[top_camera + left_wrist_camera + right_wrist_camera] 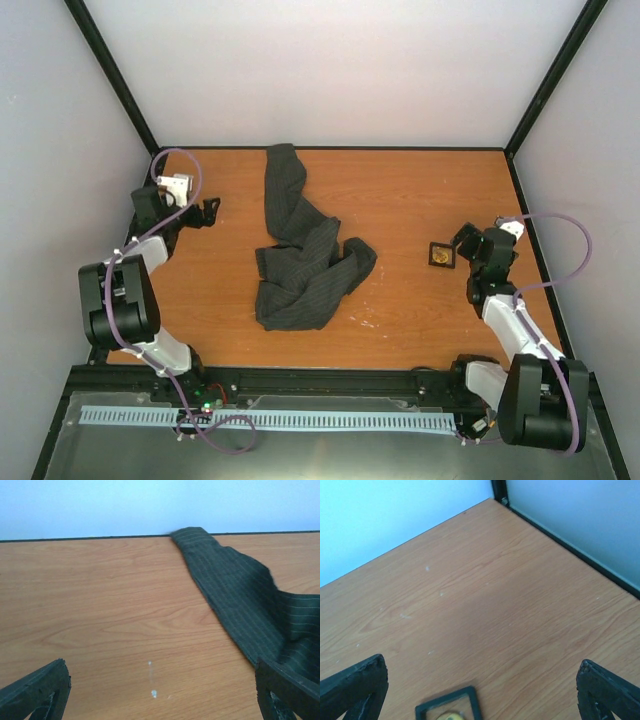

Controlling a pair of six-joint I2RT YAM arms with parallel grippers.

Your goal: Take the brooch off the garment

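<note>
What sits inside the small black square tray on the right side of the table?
A tiny golden-brown brooch lies inside the small black square tray. The tray floor under it is covered; the right wrist view shows only the brooch's top edge.

We are seeing black-and-white arms (125, 300).
Lilac cables (181, 151) are looping over each; the left gripper (161, 685) is showing black.

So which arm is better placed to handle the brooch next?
Right. The right gripper, jaws open, sits beside the black tray holding the brooch; the left gripper is far off, beyond the garment.
</note>
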